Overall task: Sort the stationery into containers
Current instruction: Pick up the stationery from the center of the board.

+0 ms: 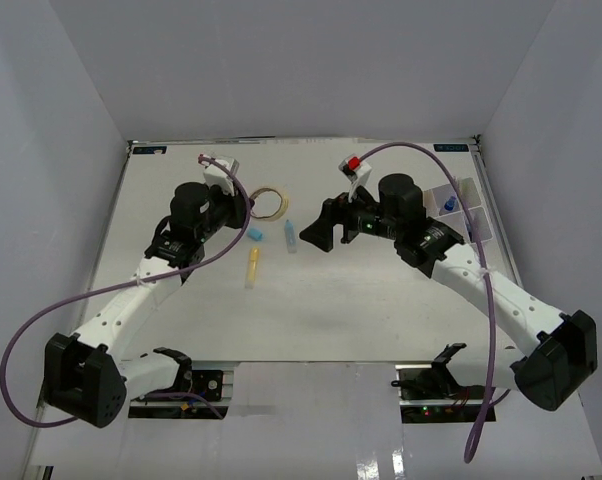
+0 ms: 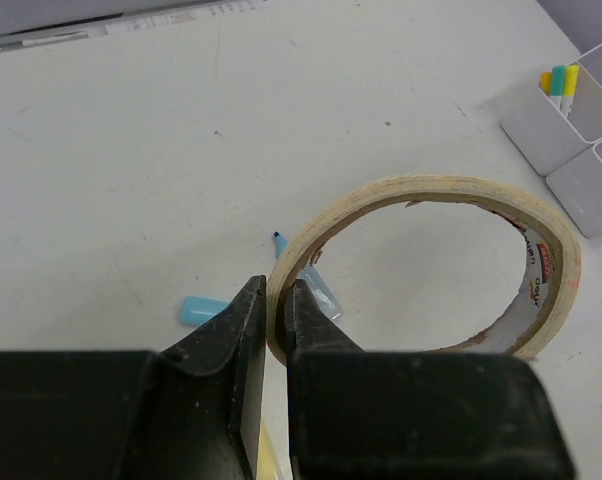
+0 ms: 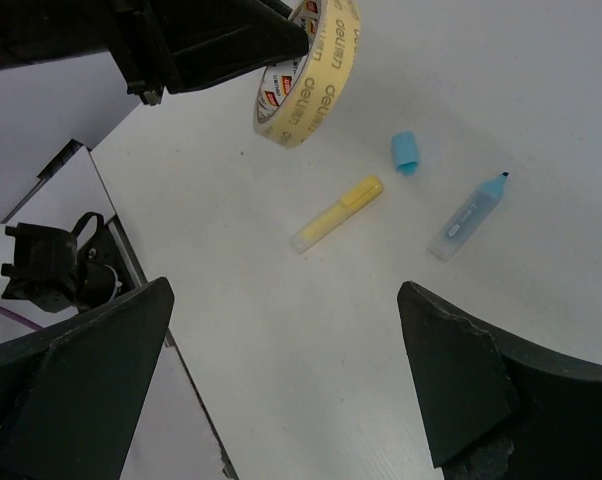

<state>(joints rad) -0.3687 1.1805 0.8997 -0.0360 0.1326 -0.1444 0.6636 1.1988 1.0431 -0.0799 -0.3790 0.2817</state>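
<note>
White tabletop (image 1: 311, 320); left tool (image 2: 278, 305) pinches the tape roll (image 2: 546, 262) by its band. Carry it steadily toward the wide-open right tool (image 3: 284, 300) for it to take.

The tape roll (image 2: 546, 265) has its near rim hidden between the left tool's (image 2: 278, 292) fingers. Right of the roll, the organizer box (image 2: 546, 140) is cut off by the view's edge.

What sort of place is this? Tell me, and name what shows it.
Probably a robot test cell in a lab: a white table boxed in by plain panels, left arm and right arm bolted at its near edge, plus a tape roll, a yellow highlighter and a divided organizer box.
</note>
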